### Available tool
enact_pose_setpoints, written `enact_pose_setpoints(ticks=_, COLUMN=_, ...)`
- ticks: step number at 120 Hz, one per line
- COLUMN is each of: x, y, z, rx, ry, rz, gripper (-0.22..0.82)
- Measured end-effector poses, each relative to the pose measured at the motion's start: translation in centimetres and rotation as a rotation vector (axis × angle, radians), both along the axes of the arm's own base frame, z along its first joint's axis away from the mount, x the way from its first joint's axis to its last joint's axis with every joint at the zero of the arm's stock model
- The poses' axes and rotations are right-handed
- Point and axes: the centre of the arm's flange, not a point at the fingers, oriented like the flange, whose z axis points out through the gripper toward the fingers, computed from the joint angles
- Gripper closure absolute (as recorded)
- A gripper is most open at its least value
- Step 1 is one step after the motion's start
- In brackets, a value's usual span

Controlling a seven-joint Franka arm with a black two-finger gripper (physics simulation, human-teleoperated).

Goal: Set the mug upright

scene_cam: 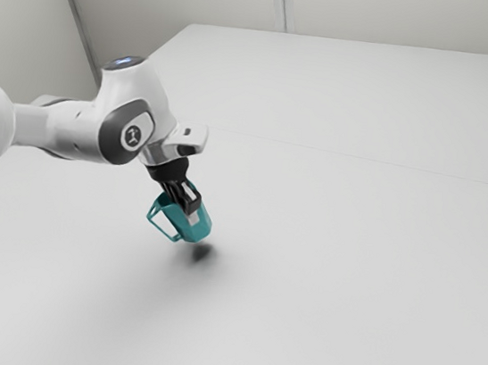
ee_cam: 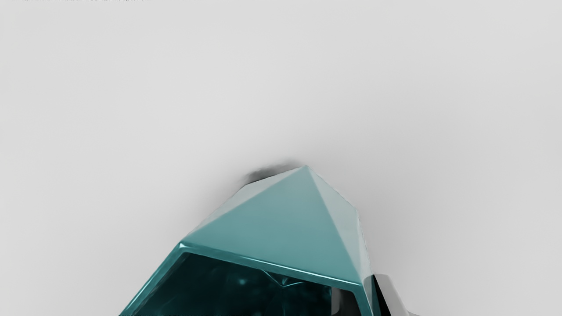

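Observation:
The black gripper (scene_cam: 192, 211) is at the open end of the teal mug (scene_cam: 199, 224) in the exterior view, pinching its wall. Tilted, the mug hangs just above the table, its handle toward the exterior view's left and its base pointing down and to the right. From the wrist view, the faceted mug (ee_cam: 281, 232) has its dark opening toward my hand. One finger of the gripper (ee_cam: 367, 303) reaches inside the rim and the other lies against the outside. Part of the mug is cut off there.
A wide white table (scene_cam: 330, 284) spreads under the arm, with a dark shadow just below the mug. Behind it stands a pale panel (scene_cam: 345, 97).

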Motion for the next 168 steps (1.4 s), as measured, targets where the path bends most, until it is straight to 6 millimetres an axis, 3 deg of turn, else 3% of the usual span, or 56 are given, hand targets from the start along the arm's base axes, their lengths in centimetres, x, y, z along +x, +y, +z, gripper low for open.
enact_pose_setpoints(ticks=54, x=2.5, y=3.1, z=-1.4, rx=0.156, ry=-0.023, rz=-0.079, gripper=0.75)
enact_pose_setpoints(ticks=87, x=2.7, y=1.9, z=-3.3, rx=0.168, ry=-0.007, rz=-0.119, gripper=0.75)
enact_pose_setpoints(ticks=159, x=2.9, y=2.1, z=-5.6, rx=0.209, ry=0.021, rz=-0.147, gripper=0.77)
enact_pose_setpoints(ticks=168, x=2.9, y=2.0, z=-5.3, rx=0.207, ry=0.018, rz=-0.146, gripper=0.62)
